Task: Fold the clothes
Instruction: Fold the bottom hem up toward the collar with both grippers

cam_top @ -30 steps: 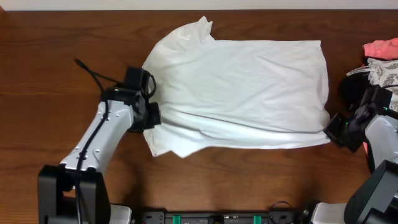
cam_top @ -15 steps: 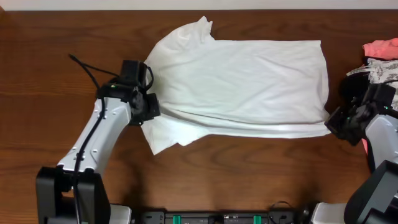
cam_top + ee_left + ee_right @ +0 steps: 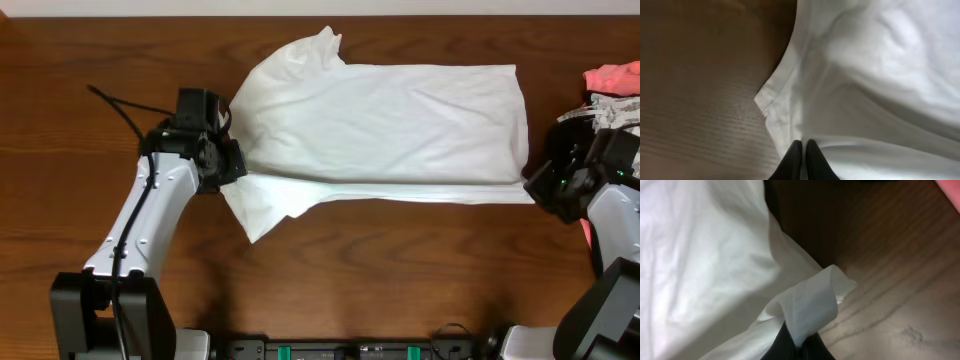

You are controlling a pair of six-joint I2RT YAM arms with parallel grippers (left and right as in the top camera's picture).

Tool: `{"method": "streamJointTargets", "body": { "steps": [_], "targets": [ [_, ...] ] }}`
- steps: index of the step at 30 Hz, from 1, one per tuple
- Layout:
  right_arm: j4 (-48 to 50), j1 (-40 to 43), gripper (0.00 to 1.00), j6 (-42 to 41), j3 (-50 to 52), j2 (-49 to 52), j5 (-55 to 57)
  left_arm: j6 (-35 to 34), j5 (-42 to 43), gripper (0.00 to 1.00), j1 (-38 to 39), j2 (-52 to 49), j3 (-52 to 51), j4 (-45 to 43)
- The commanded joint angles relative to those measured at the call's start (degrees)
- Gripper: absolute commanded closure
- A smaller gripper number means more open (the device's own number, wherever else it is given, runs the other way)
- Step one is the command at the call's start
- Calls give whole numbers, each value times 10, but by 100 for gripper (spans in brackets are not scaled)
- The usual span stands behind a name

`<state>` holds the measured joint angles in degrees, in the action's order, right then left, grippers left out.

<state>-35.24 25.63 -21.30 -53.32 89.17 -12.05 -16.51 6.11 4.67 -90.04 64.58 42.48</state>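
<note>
The clothes, a plain white T-shirt (image 3: 390, 125), lie across the middle of the table with the near edge lifted toward the far side. One sleeve (image 3: 262, 210) trails flat on the wood at the near left. My left gripper (image 3: 232, 165) is shut on the shirt's left edge. In the left wrist view its dark fingertips (image 3: 802, 146) pinch thin white cloth (image 3: 880, 75). My right gripper (image 3: 535, 188) is shut on the shirt's near right corner. The right wrist view shows a curled fold of cloth (image 3: 810, 302) gripped between its fingers (image 3: 785, 345).
A pile of other garments sits at the right edge, a pink one (image 3: 612, 76) over a grey patterned one (image 3: 615, 115), close behind my right arm. Bare brown wood (image 3: 80, 100) lies left of the shirt. The arm bases stand at the near edge.
Both grippers have carried the shirt's near edge toward the far side. The folded band has narrowed, and the near left sleeve has dragged along behind.
</note>
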Motion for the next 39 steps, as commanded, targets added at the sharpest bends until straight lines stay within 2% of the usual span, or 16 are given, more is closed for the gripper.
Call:
{"method": "streamJointTargets", "body": {
  "steps": [1, 30, 39],
  "targets": [
    [15, -2, 99, -14, -11, -6, -4, -3, -1, 94, -5, -5, 18, -11],
    [108, -43, 99, -35, -11, 7, 17, 0, -2, 94, -5, -7, 18, -131],
    [124, -43, 99, -35, -11, 33, 17, 15, -17, 94, -5, -55, 18, -161]
  ]
}}
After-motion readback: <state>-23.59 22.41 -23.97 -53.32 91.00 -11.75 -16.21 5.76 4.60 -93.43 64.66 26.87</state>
